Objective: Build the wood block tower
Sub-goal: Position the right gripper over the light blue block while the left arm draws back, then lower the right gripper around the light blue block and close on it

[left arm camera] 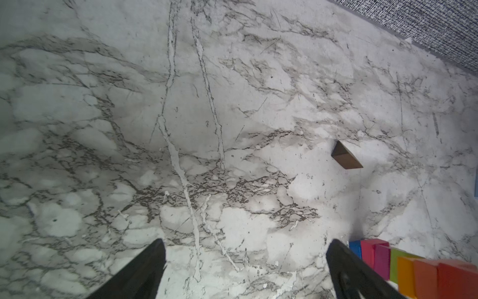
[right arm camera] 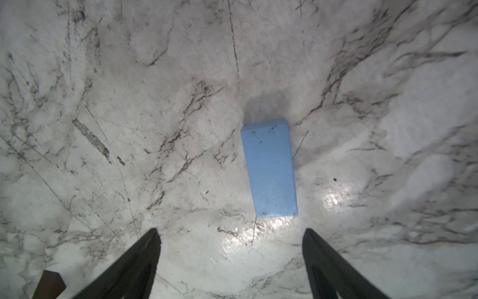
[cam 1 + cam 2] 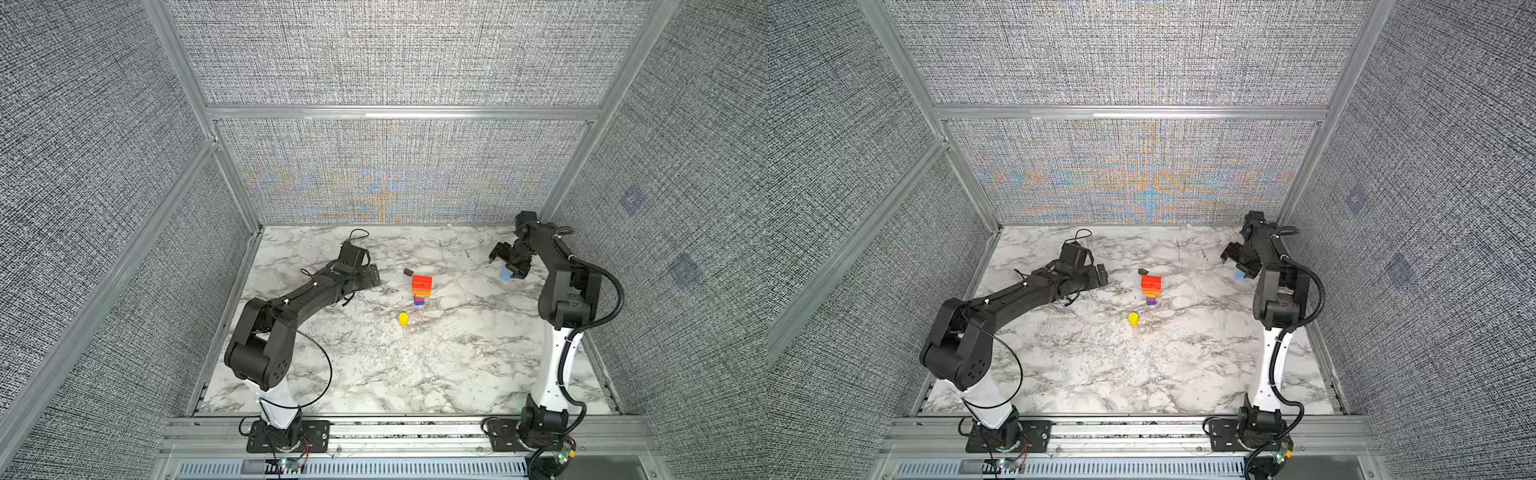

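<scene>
right gripper – jaws spread, empty, right by the light blue block | it lies flat on the marble, well apart from the tower | we reckon light, stiff, slick – pinch its long sides | left gripper wide open too

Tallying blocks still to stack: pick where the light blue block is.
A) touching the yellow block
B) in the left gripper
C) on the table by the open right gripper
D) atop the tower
C: the light blue block lies flat on the table, just ahead of the right gripper, jaws open.
</scene>
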Robot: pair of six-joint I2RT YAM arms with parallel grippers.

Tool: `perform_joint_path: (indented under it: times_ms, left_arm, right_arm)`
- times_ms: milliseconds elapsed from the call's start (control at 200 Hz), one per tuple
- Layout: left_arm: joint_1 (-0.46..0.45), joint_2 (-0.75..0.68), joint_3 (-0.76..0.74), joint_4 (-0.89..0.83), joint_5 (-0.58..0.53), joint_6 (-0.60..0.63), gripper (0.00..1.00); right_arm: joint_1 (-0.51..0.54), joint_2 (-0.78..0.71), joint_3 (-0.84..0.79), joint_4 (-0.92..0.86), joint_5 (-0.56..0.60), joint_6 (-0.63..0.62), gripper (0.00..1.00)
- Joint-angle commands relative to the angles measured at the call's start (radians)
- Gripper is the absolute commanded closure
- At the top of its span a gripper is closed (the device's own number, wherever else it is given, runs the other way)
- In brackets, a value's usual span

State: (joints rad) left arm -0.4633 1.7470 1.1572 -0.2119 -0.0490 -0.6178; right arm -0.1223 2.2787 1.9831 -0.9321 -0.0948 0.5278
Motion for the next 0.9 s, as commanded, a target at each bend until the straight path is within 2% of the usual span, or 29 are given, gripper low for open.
perform_joint_path:
  times_ms: [0, 155, 310, 455, 700, 895]
  left_arm:
    - [0.000, 0.006, 0.004, 0.014, 0.018, -0.003, 0.01]
    - [0.002, 0.008, 0.007, 0.010, 0.030, -0.008, 0.01]
    - [0.006, 0.006, 0.002, 0.012, 0.032, -0.011, 0.01]
    - [0.006, 0.008, 0.001, 0.017, 0.044, -0.014, 0.01]
    - [0.008, 0.014, 0.004, 0.017, 0.057, -0.025, 0.01]
    - [0.010, 0.066, 0.053, -0.016, 0.114, -0.033, 0.01]
  right_arm:
    - [0.001, 0.004, 0.012, -0.008, 0.018, 0.073, 0.10]
    - [0.001, 0.008, 0.012, -0.022, 0.024, 0.077, 0.10]
    - [0.000, 0.045, 0.114, -0.149, 0.125, -0.036, 0.29]
    - [-0.002, 0.138, 0.253, -0.297, 0.177, -0.122, 0.31]
    - [-0.025, 0.218, 0.389, -0.405, 0.099, -0.197, 0.33]
    - [-0.030, 0.354, 0.564, -0.573, 0.003, -0.258, 0.33]
